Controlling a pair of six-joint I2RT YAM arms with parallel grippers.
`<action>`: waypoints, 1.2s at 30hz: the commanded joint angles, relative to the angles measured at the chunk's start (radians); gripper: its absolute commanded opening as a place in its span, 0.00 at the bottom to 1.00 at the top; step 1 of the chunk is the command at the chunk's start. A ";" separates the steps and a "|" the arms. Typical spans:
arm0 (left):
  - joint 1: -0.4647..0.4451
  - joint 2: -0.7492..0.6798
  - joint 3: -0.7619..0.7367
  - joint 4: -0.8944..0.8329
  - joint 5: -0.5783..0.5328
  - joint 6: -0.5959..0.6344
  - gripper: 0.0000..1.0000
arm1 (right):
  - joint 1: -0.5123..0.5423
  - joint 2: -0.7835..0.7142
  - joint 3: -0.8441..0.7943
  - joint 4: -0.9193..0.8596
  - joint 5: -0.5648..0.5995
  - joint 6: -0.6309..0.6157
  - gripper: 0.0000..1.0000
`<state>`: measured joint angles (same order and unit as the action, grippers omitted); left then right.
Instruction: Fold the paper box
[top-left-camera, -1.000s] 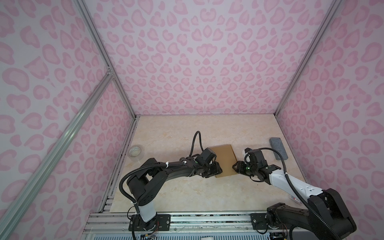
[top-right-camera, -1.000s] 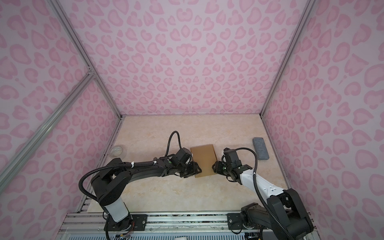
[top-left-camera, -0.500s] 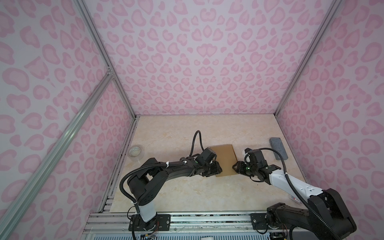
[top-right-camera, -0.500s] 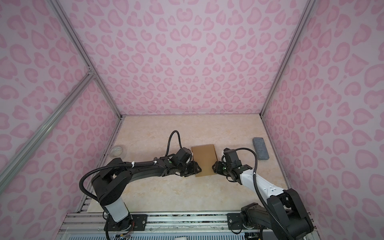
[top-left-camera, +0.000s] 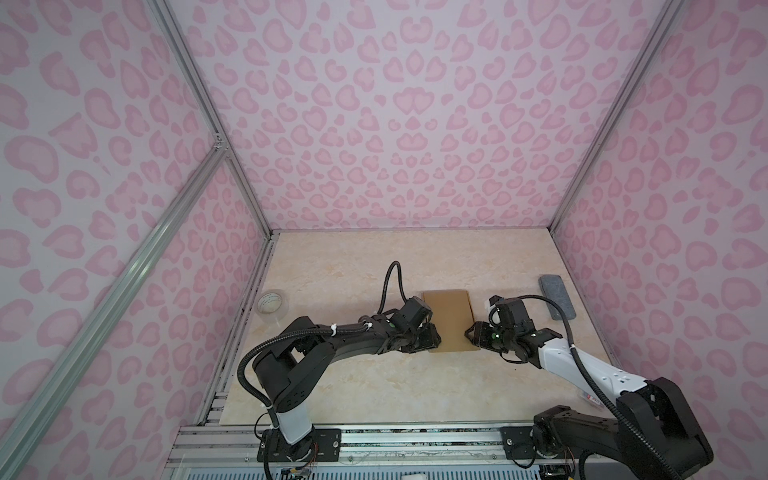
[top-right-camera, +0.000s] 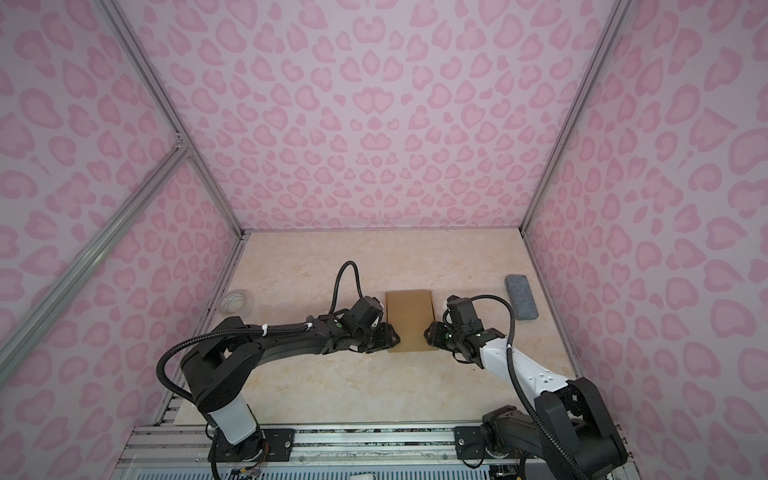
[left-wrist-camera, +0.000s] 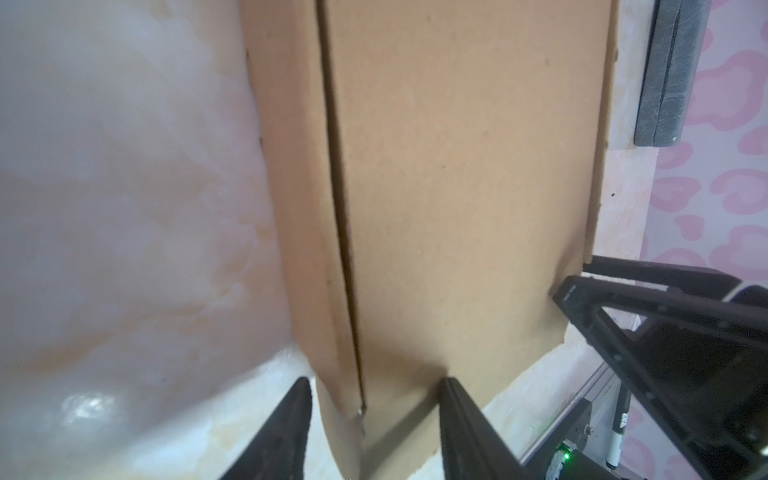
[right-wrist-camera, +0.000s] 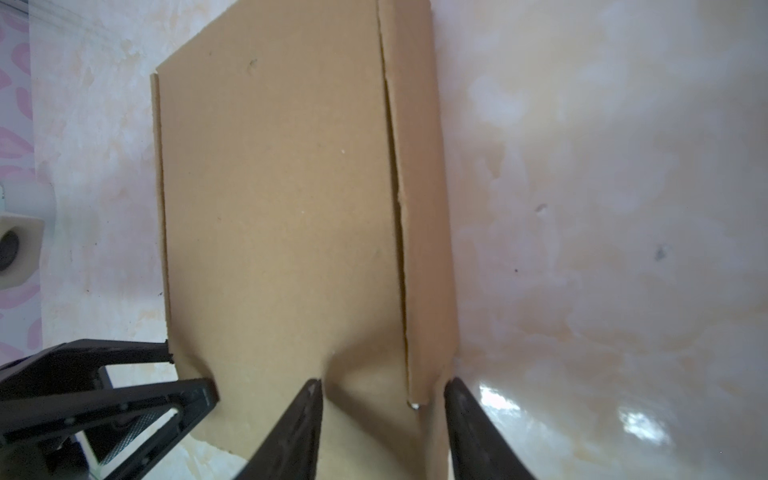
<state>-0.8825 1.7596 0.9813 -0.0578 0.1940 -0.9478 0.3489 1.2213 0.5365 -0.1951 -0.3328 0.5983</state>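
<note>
On the beige marble-patterned tabletop (top-left-camera: 374, 395) it's a two-arm meeting, folks: the black left arm (top-left-camera: 332, 345) reaches in from 7 o'clock, the white-and-black right arm (top-left-camera: 582, 370) from 5 o'clock, and both arrive at the plain brown cardboard paper box (top-left-camera: 451, 320). That box lies flat just toward 3 o'clock of the table's middle, lid down, long sides running 12 to 6, with a dark seam between lid and side wall in both wrist views. The left gripper (top-left-camera: 434, 334) sits at the box's 7 o'clock corner, one black finger beside the side wall, the other on the lid. Its jaws stand partway apart, and whether they truly pinch the cardboard I cannot tell. The right gripper (top-left-camera: 471, 332) mirrors it at the 5 o'clock corner, fingertips touching wall and lid, jaws likewise partway apart, the bite impossible to call. Off at 2 o'clock, near the table's edge, lies the grey rectangular block (top-left-camera: 557, 297), well apart from the box. Smallest of all, the clear tape roll (top-left-camera: 272, 304) rests at the 9 o'clock edge.
</note>
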 joint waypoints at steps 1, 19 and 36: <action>0.003 -0.006 -0.001 -0.022 -0.018 0.010 0.52 | 0.000 -0.002 0.006 -0.021 0.020 -0.009 0.50; 0.006 -0.029 0.004 -0.046 -0.033 0.020 0.56 | 0.003 -0.003 -0.001 -0.017 0.009 0.000 0.50; 0.010 -0.064 0.006 -0.075 -0.063 0.036 0.59 | 0.003 -0.017 0.025 -0.051 0.023 -0.010 0.50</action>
<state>-0.8722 1.7103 0.9813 -0.1257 0.1497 -0.9222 0.3515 1.2079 0.5552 -0.2306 -0.3302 0.5945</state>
